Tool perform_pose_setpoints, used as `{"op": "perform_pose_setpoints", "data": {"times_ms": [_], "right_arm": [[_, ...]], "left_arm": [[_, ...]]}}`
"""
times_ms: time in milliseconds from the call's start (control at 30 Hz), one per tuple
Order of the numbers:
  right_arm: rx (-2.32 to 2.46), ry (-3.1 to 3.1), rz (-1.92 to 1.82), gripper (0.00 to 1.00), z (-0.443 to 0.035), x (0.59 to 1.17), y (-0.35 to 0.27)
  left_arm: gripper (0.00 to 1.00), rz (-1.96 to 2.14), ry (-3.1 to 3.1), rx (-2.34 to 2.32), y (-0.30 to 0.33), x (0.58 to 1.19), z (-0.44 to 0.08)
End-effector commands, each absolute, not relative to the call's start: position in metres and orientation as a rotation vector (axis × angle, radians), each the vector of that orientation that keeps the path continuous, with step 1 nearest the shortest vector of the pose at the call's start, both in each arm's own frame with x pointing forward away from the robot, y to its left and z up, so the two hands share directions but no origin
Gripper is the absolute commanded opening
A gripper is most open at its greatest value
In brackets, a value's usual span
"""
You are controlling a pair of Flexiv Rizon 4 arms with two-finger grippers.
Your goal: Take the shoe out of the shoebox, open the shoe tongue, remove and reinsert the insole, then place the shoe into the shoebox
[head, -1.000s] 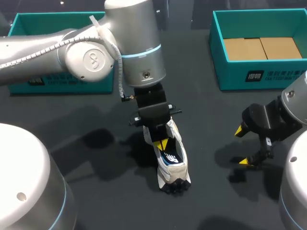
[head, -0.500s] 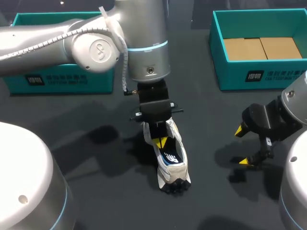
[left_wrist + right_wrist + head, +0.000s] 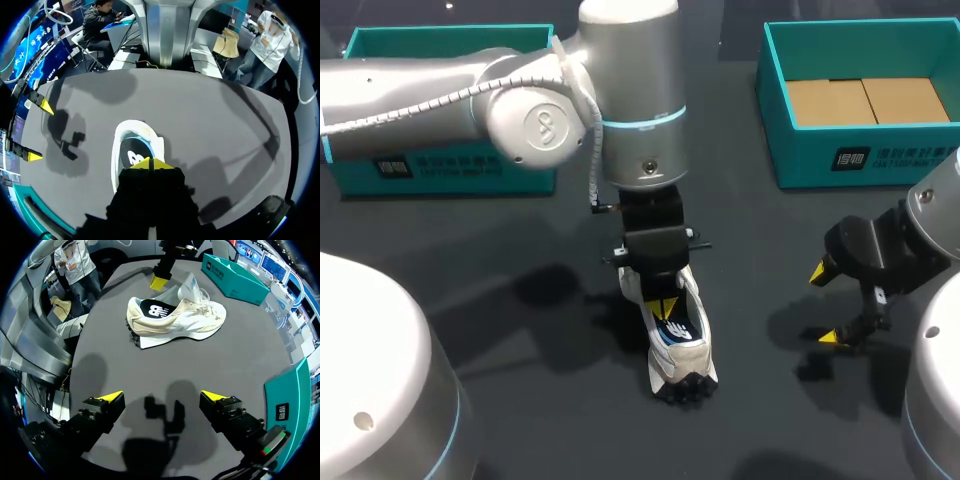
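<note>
Risk: L gripper [image 3: 665, 305], tips together in sneaker [image 3: 682, 350] mouth, may tip unbraced sneaker; R gripper [image 3: 825, 306] at 3 o'clock, jaws apart.

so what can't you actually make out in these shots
- Whether the left hand holds anything in the shoe: head and left wrist views, the hand's own body covers the opening.
- Inside of the left shoebox: head view, the left arm lies across it.
- Shoe's toe end: head view, under the left hand.
</note>
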State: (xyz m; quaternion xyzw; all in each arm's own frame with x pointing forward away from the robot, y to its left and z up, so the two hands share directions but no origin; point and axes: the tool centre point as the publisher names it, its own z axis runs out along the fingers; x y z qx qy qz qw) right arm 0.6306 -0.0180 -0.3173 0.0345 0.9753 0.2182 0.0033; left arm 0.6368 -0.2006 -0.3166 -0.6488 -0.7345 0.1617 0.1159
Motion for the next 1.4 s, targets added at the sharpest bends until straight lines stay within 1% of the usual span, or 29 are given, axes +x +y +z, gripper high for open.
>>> {"op": "perform_pose_setpoints", "data": {"times_ms": [33, 433, 800, 1167, 1400], "right_arm": [[0.11, 3.054, 0.679, 1.0, -0.317, 0.628, -0.018], [0.11, 3.054, 0.679, 1.0, -0.317, 0.628, -0.018], [0.11, 3.054, 0.679, 1.0, -0.317, 0.628, -0.018], [0.11, 3.054, 0.679, 1.0, -0.317, 0.628, -0.018], [0.11, 3.054, 0.679, 1.0, -0.317, 0.628, -0.018]], "left_arm": [[0.0, 0.452, -2.137, -1.899, -0.209, 0.636, -0.326], [0.0, 0.352, -2.077, -1.933, -0.207, 0.632, -0.339], [0.0, 0.301, -2.052, -1.941, -0.21, 0.629, -0.364], [0.0, 0.282, -2.07, -1.989, -0.205, 0.632, -0.341], [0.0, 0.211, -2.075, -1.968, -0.202, 0.634, -0.36]]}}
